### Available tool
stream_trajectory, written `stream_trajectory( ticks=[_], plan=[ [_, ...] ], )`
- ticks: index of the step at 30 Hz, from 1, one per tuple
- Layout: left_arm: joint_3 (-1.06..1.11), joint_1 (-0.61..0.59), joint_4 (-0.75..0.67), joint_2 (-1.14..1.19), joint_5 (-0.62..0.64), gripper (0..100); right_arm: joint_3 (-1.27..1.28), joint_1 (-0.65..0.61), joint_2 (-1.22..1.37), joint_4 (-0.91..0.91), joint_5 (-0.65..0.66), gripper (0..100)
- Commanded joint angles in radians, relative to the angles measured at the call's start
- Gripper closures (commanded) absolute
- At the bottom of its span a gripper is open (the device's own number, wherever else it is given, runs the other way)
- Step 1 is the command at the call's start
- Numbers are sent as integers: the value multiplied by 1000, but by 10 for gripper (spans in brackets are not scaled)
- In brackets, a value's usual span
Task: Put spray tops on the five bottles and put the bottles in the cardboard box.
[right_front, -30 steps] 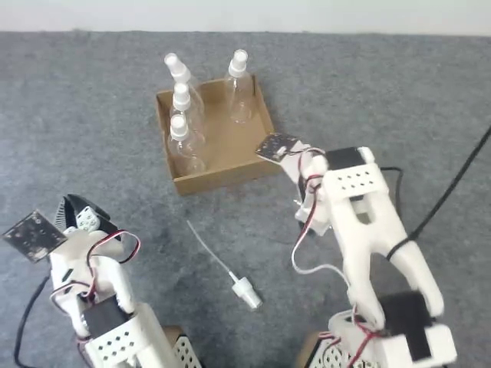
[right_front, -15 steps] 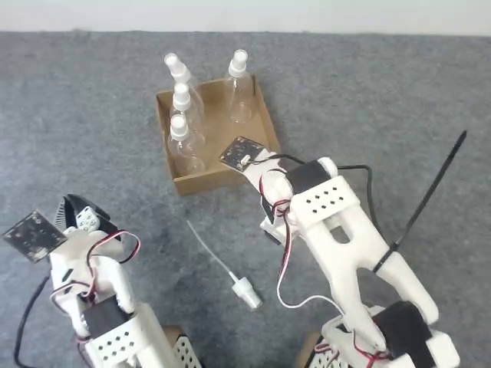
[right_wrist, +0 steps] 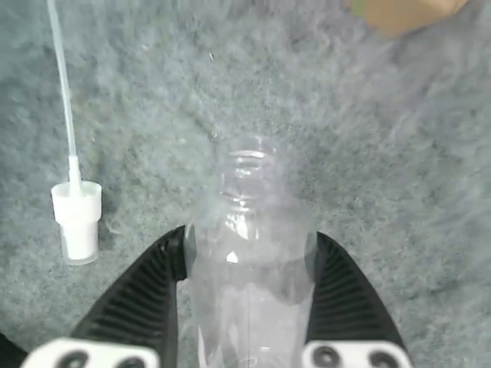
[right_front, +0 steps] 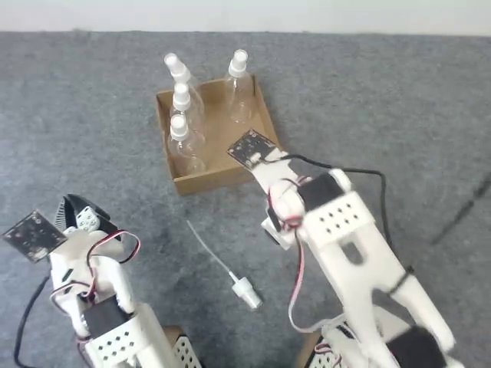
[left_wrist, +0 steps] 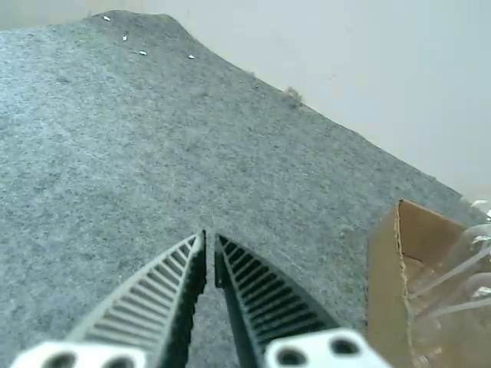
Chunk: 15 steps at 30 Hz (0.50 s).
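Observation:
My right gripper (right_wrist: 247, 244) is shut on a clear, uncapped bottle (right_wrist: 249, 230), its open neck pointing forward. A white spray top (right_wrist: 75, 222) with a long thin tube lies on the carpet beside it, also seen in the high view as the spray top (right_front: 245, 291) between the two arms. My right arm (right_front: 337, 222) sits just in front of the cardboard box (right_front: 222, 175). Several capped bottles (right_front: 181, 100) stand in the box. My left gripper (left_wrist: 209, 244) is shut on nothing, low at the near left (right_front: 74, 205).
Grey carpet covers the table, with a pale wall at its far edge. A black cable (right_front: 460, 215) trails at the right. Open carpet lies left of the box and around the loose spray top.
The right arm has swung left from the box's right side to its front, carrying the bottle. The left arm has kept still.

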Motion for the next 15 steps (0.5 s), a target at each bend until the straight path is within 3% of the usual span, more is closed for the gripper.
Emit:
stream_trajectory(
  ticks=[1,7,15],
  plan=[
    [-13,0,-29,-17,-9,985,18,-2,-140,-21,-9,933],
    [-13,0,-29,-17,-9,985,86,-1,-254,-47,-15,933],
    [-13,0,-29,-17,-9,985,198,116,-395,-156,-52,933]
  ],
)
